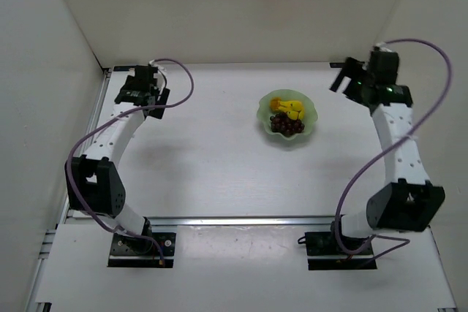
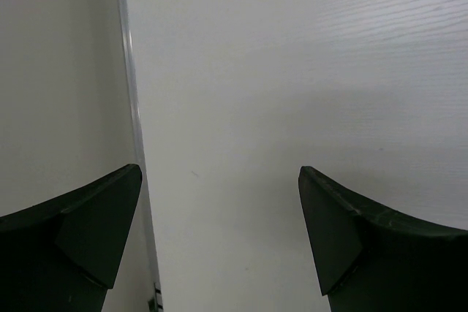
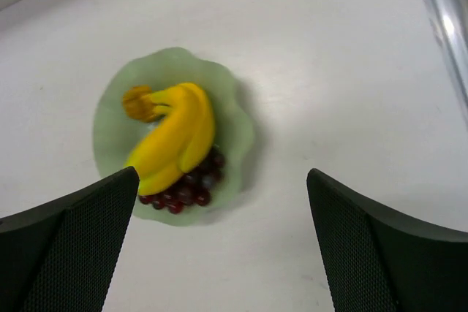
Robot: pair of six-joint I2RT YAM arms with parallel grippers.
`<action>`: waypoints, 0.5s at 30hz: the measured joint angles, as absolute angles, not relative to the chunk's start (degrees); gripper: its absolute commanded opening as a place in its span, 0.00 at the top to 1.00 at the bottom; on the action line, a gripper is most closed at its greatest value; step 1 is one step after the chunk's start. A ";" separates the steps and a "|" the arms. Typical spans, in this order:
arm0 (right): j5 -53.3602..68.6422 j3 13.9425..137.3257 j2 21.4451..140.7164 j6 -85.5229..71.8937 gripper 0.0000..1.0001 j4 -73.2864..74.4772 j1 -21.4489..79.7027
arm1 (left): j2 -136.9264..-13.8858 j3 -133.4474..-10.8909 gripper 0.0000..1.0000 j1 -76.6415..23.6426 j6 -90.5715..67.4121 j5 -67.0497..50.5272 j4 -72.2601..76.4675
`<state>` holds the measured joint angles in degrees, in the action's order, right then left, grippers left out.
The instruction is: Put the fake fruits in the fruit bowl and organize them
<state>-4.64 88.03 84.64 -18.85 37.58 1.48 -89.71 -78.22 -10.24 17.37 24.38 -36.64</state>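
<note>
Jaws of the left gripper (image 2: 219, 173) and right gripper (image 3: 221, 174) stand spread apart, empty. One fruit bowl (image 1: 311, 120), top view, holds one banana bunch (image 1: 287, 107) at 12 o'clock and one grape cluster (image 1: 287, 126) at 6 o'clock.

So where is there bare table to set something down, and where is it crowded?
Bare table runs wide between the left gripper and the fruit bowl, and across the whole near half. A narrower patch lies between the bowl and the right gripper. Only the bowl is crowded: bananas and grapes sit in it.
</note>
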 measured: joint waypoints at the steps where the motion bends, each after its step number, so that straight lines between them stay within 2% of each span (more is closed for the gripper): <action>1: -3.55 84.68 81.78 -20.01 0.00 37.01 -1.78 | -89.45 -77.08 0.01 -8.29 16.03 24.38 -36.75; 4: 0.84 73.84 77.34 -23.07 0.00 35.33 -11.53 | -88.18 -73.63 0.01 -1.65 11.88 22.35 -37.58; 9: 9.61 58.35 81.78 -27.75 0.00 35.94 -23.88 | -83.44 -68.10 0.01 11.51 5.96 13.21 -38.79; 15: 12.62 53.87 81.28 -30.06 0.00 36.25 -25.41 | -80.66 -64.75 0.01 17.82 2.04 9.50 -39.44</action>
<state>12.62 53.87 81.28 -30.06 36.25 -25.41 -80.66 -64.75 17.82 2.04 9.50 -39.44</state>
